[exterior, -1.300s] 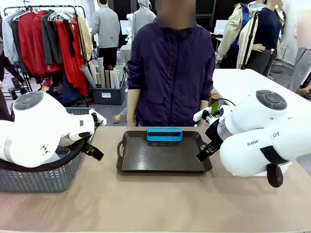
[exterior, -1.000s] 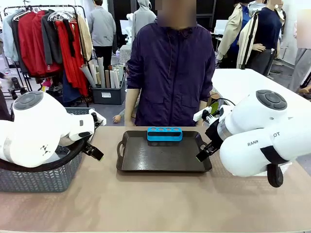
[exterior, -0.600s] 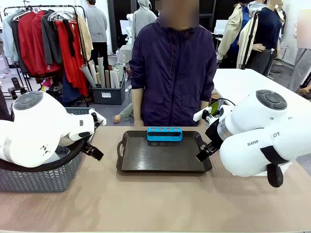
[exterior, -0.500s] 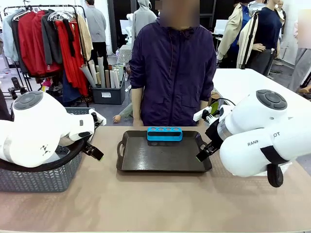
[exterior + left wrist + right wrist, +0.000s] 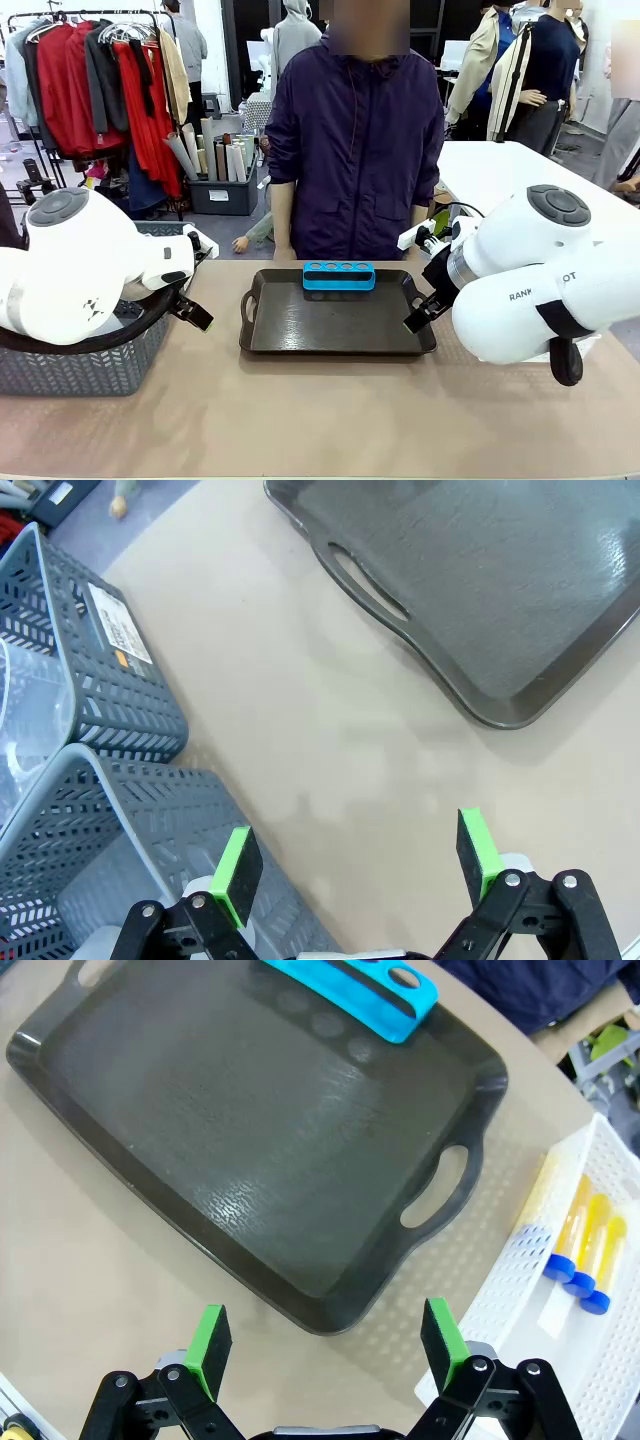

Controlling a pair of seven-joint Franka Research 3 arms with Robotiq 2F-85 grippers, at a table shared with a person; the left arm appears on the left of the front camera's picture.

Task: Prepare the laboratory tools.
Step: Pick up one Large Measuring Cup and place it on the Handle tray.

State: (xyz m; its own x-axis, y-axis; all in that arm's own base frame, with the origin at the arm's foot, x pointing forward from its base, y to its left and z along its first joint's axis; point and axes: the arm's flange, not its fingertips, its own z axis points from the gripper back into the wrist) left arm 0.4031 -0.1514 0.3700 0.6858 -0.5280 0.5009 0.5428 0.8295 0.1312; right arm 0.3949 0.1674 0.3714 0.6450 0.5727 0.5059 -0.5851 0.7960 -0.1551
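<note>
rack: blue four-hole rack (image 5: 339, 275) sits on the tray (image 5: 335, 346) against its far rim, long side along the rim. Holes face up and are empty. Probably parked there so tubes can drop in from above while the tray floor stays free.
tubes: amber tubes (image 5: 583, 1228) with blue caps lie flat, side by side, in the white basket (image 5: 500, 1305) just beyond the tray's right handle. I count three caps; can't confirm a fourth. Lying loose, they'll need upending before they go in the rack.
clear container: something clear (image 5: 28, 705) is in the farther grey basket (image 5: 110, 675). Can't tell which vessel it is.
right tool: right tool (image 5: 325, 1340) has its fingers apart and empty. It hangs over the tray's near-right corner, so the tubes are the closest job.
left tool: left tool (image 5: 356, 860) also has its fingers apart and empty. It hangs over bare desk (image 5: 320, 420), between the tray's left handle and the grey baskets.
edges: the tray has a raised rim all round, with handle cut-outs at both ends. The basket walls stand higher than the tubes, so lift them straight up first. The rack is tight to the far rim, with little room behind it.
open room: the tray floor in front of the rack is bare, and the near desk strip is bare. The grey baskets crowd the left side.
person: stands at the far edge, right behind the rack. Judgement: keep reaches low and short of that edge.
</note>
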